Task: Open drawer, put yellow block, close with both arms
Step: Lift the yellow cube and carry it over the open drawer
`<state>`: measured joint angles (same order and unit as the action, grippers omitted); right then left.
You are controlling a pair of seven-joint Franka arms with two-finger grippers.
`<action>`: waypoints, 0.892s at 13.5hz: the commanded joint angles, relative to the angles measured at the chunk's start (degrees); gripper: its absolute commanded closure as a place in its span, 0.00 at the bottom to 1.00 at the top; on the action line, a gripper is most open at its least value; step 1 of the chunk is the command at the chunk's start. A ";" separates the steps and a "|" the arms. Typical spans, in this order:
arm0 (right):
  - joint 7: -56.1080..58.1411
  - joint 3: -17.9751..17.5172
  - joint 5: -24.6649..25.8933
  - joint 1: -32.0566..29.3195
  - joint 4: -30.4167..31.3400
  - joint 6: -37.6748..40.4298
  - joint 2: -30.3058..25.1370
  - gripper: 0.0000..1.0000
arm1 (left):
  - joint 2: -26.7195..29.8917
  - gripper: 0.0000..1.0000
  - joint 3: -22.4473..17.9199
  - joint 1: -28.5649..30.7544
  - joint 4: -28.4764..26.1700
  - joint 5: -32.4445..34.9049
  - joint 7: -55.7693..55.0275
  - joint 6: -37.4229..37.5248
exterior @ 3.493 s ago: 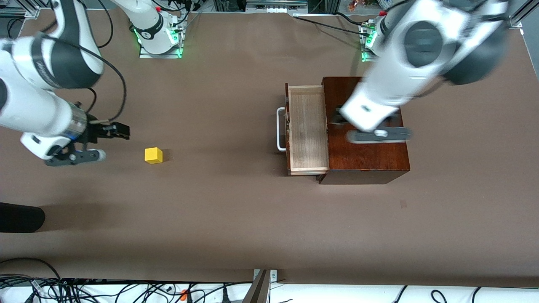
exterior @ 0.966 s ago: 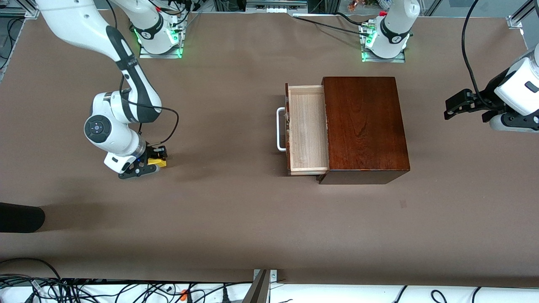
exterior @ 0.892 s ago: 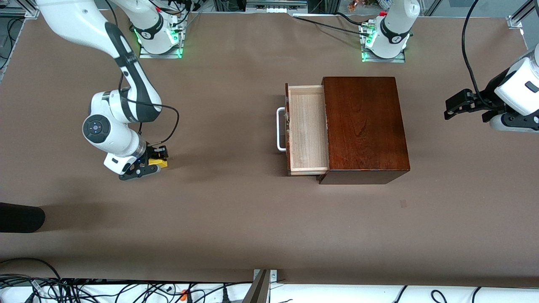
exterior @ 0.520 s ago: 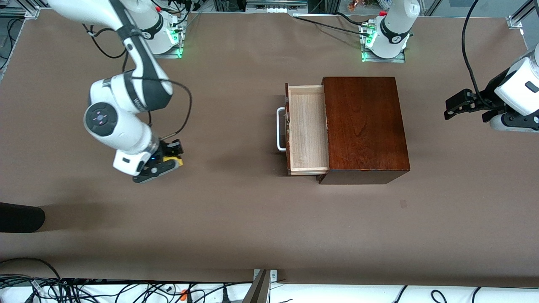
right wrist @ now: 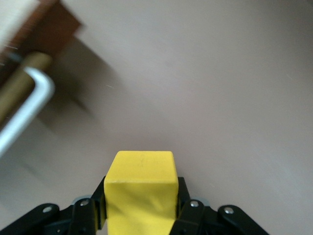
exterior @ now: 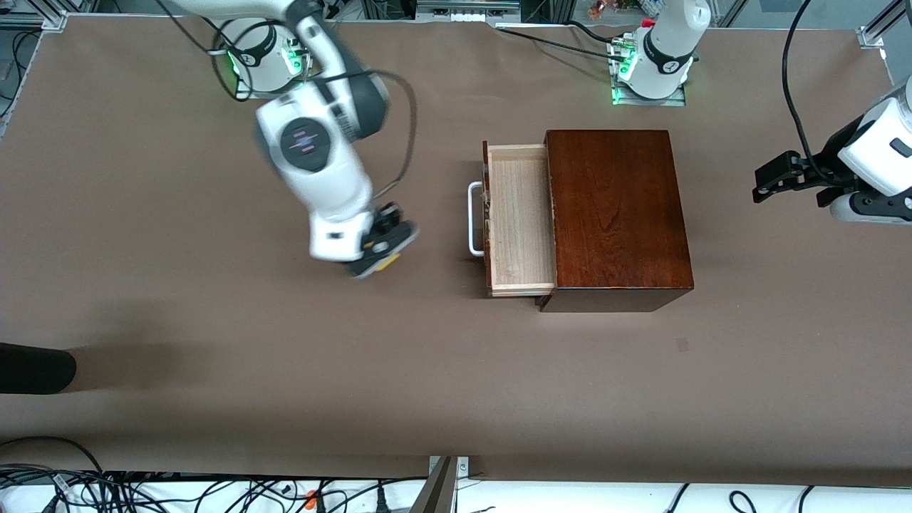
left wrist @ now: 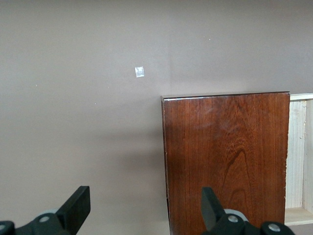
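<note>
The right tool [exterior: 381,251] pinches the yellow block [right wrist: 141,188] above the table [exterior: 427,370]; carry it squarely over the drawer [exterior: 520,221] before releasing; the left tool [exterior: 787,174] waits spread at the table's edge.

You see left gripper [left wrist: 142,215] jaws spread wide over brown surface [left wrist: 83,122], mahogany box [left wrist: 225,156] beside, drawer [left wrist: 299,156] pulled out.
</note>
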<state>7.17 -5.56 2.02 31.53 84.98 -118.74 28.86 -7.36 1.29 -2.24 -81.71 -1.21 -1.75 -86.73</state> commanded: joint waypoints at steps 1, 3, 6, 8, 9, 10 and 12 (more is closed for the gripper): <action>0.65 0.64 3.06 5.63 -13.92 5.78 8.20 0.80 | 1.30 0.00 -0.32 -0.22 -1.26 -0.46 1.22 -0.01; 0.74 0.64 5.79 9.85 -20.79 10.52 11.11 0.80 | 1.30 0.00 -0.32 -0.22 -1.26 -0.46 1.13 -0.01; 0.65 0.98 9.13 16.61 -22.49 12.74 11.65 0.80 | 1.30 0.00 -0.32 -0.22 -1.26 -0.46 1.05 0.78; 1.09 0.99 11.06 18.56 -22.49 12.83 11.65 0.80 | 1.30 0.00 -0.32 -0.13 -1.26 -0.46 1.05 0.78; 1.70 0.73 13.16 19.88 -22.49 12.83 11.65 0.80 | 1.30 0.00 -0.32 -0.13 -1.26 -0.46 0.96 0.78; 1.88 0.72 14.23 21.02 -22.49 12.48 11.91 0.79 | 1.30 0.00 -0.41 -0.13 -1.26 -0.46 0.96 0.78; 6.77 0.72 15.73 21.82 -22.49 11.86 13.06 0.79 | 1.30 0.00 -0.41 -0.13 -1.26 -0.46 0.78 0.86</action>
<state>9.10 -5.29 15.93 52.43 65.00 -107.48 39.82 -7.36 1.29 -2.25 -81.84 -1.21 -1.75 -86.31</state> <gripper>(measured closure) 0.449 0.000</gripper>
